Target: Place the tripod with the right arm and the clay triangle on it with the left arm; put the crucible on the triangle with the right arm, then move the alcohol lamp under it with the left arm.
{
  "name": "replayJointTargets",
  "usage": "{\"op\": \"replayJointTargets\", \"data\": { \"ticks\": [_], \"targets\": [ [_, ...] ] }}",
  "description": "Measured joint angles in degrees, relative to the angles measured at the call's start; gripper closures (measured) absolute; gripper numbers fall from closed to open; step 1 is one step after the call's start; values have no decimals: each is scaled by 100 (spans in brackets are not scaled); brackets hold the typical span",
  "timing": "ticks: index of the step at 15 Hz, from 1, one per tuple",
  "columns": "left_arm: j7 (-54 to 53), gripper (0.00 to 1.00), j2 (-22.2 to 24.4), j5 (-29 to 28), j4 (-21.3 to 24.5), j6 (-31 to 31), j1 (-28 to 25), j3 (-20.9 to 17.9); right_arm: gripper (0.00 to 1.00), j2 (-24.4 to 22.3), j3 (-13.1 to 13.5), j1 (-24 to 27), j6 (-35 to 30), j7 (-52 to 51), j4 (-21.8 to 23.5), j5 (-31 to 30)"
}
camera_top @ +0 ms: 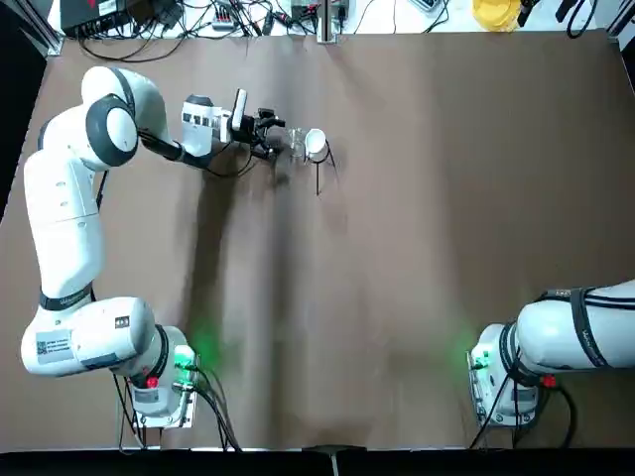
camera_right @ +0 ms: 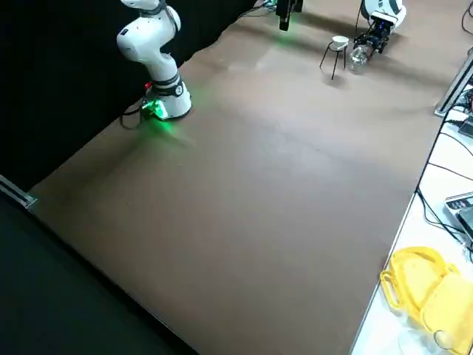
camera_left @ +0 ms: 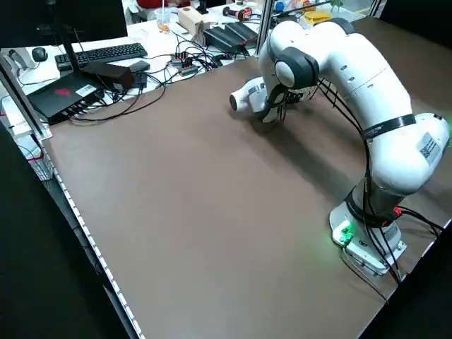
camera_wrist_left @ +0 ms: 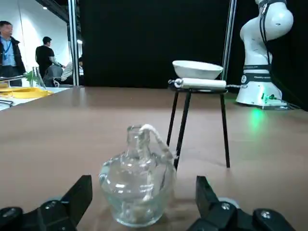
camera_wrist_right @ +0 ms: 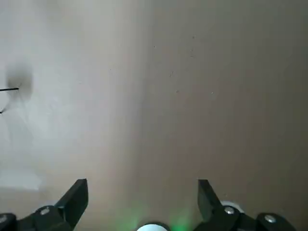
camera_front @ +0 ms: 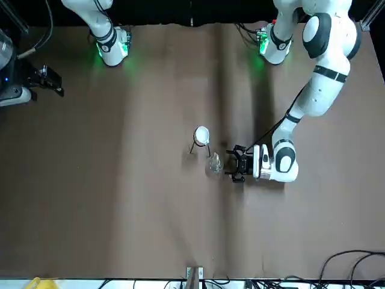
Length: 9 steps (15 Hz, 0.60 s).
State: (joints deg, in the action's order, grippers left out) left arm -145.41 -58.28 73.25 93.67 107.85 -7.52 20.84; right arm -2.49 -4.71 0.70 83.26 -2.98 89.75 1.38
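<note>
The black tripod [camera_wrist_left: 183, 125] stands at mid-table with the white clay triangle [camera_wrist_left: 199, 83] across its ring and the white crucible [camera_wrist_left: 197, 70] resting on that. The clear glass alcohol lamp [camera_wrist_left: 137, 180] sits on the table beside the tripod [camera_top: 317, 177], on the left arm's side, outside its legs. My left gripper [camera_wrist_left: 139, 202] is low at the table and open, one finger on each side of the lamp [camera_top: 297, 147] without touching it. My right gripper [camera_wrist_right: 142, 192] is open over bare table, and its arm [camera_top: 556, 342] is folded back at its base.
Cables and a yellow object [camera_top: 496, 12] lie past the table's far edge. A keyboard [camera_left: 106, 53] and electronics sit on a side desk. People [camera_wrist_left: 48, 55] stand far off in the room. Wide brown tabletop [camera_top: 446, 228] surrounds the tripod.
</note>
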Motion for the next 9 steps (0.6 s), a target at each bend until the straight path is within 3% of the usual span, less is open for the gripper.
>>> {"op": "replayJointTargets", "data": {
  "ticks": [9],
  "targets": [
    [-9, 21, -57, 0, -140, 0, 246, -206, 0, 0, -3, -1, 0, -25, 2, 0]
  ]
}}
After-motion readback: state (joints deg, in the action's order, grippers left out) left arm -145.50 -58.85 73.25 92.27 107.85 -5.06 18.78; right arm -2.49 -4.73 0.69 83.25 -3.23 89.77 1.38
